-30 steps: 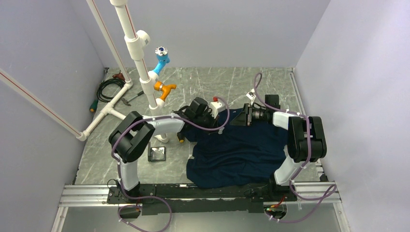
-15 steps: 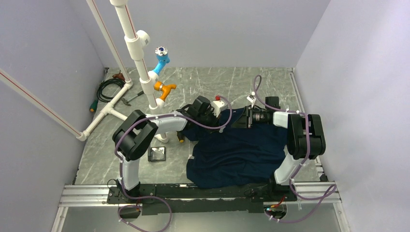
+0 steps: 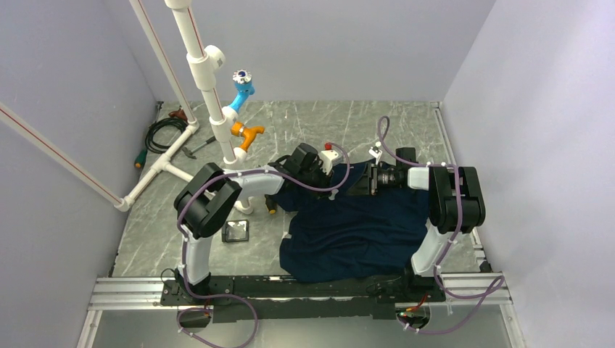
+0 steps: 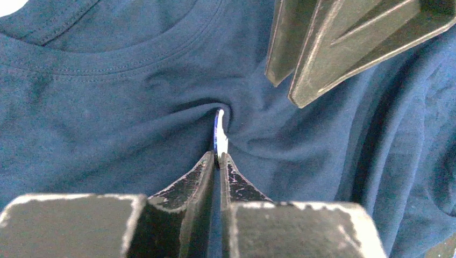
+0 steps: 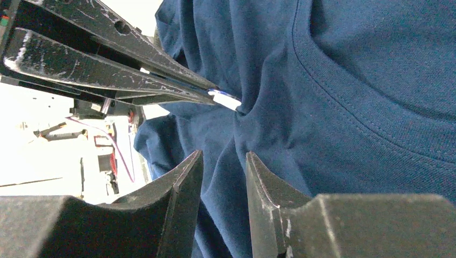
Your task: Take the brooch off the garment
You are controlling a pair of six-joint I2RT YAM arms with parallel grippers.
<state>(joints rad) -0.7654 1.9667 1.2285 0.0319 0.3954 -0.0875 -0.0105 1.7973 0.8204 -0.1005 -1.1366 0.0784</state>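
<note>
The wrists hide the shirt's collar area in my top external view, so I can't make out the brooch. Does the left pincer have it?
Observer: Yes. The left wrist view shows the left pincer closed on the rim of the brooch, which is seen edge-on.
Operator: Is it free of the cloth?
Observer: Not yet. The garment is gathered into folds that converge on the brooch.
Operator: Where is the right pincer?
Observer: In its own view the right pincer is close to the brooch with its jaws apart. No cloth is visibly pinched at the tips.
</note>
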